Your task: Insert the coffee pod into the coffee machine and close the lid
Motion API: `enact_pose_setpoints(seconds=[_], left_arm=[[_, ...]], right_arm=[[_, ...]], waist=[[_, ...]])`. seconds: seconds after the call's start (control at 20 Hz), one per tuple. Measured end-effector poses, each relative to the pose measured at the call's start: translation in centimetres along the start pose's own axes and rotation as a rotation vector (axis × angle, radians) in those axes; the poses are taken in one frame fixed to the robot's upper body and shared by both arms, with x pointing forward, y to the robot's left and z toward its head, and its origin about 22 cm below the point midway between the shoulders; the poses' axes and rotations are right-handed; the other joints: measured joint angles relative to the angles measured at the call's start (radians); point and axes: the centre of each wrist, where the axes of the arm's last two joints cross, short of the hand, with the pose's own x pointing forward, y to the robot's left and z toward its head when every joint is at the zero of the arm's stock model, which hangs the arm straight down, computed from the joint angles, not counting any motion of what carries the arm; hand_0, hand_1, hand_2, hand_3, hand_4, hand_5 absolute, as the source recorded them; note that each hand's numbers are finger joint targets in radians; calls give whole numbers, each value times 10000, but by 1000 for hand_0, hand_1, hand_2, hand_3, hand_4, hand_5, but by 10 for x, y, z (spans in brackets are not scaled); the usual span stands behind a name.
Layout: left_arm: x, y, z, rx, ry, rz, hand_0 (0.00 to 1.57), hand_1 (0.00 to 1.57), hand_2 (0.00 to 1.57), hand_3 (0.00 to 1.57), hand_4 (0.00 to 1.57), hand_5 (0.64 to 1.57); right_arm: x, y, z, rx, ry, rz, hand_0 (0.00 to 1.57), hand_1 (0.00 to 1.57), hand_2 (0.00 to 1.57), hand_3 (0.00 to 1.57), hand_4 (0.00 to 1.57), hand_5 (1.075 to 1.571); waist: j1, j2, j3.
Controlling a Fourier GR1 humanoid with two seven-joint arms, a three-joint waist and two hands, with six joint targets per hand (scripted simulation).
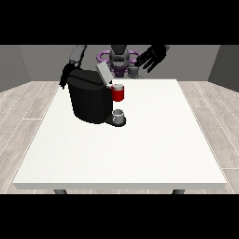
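Observation:
The black coffee machine (88, 100) stands on the left half of the white table (154, 149). Its grey lid (103, 73) is tilted up and open. A red thing at the machine (118, 94) sits at its front, above a small grey cup (119, 115) on the base. The hand at the view's right (152, 57) is raised above the table's far edge, fingers spread and holding nothing. Just below and left of it, a small grey thing (133, 70) shows at the far edge. The hand at the view's left (65, 77) is mostly hidden behind the machine.
The robot's torso (119, 58) stands behind the table's far edge. The white top stretches wide to the right of the machine and towards the camera. Wooden floor surrounds the table.

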Motion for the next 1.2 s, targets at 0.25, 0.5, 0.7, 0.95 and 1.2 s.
enact_pose_setpoints(seconds=[0.25, 0.5, 0.7, 0.95, 1.2], left_arm=[[-43, -77, 27, 391, 510, 4202, 0, 0, 0, 0, 394, 1571], [-79, -140, 71, 176, 1648, 6177, 0, 0, 0, 0, 323, 1571], [-99, -157, 99, 122, 2274, 6800, 0, 0, 0, 0, 420, 1571], [-105, -181, 121, -43, 2872, 7482, 0, 0, 0, 0, 368, 1571], [-96, -177, 121, 124, 2809, 7730, 0, 0, 0, 0, 360, 1571]], right_arm=[[-27, -13, 17, -377, 700, 10, 0, 0, 0, 0, 0, 1571], [-25, -13, 23, -49, 708, -238, 0, 0, 0, 0, 0, 1571], [0, 0, 18, 894, -42, -643, 0, 0, 0, 0, 0, 1571], [24, -5, 10, 1594, -586, -330, 0, 0, 0, 0, 251, 1571], [42, -12, -2, 1728, -971, -32, 0, 0, 0, 0, 0, 1571]], waist=[[845, -1192, -5], [1367, -2486, 7], [1618, -2948, 10], [1983, -3548, 13], [2303, -3368, 15]])
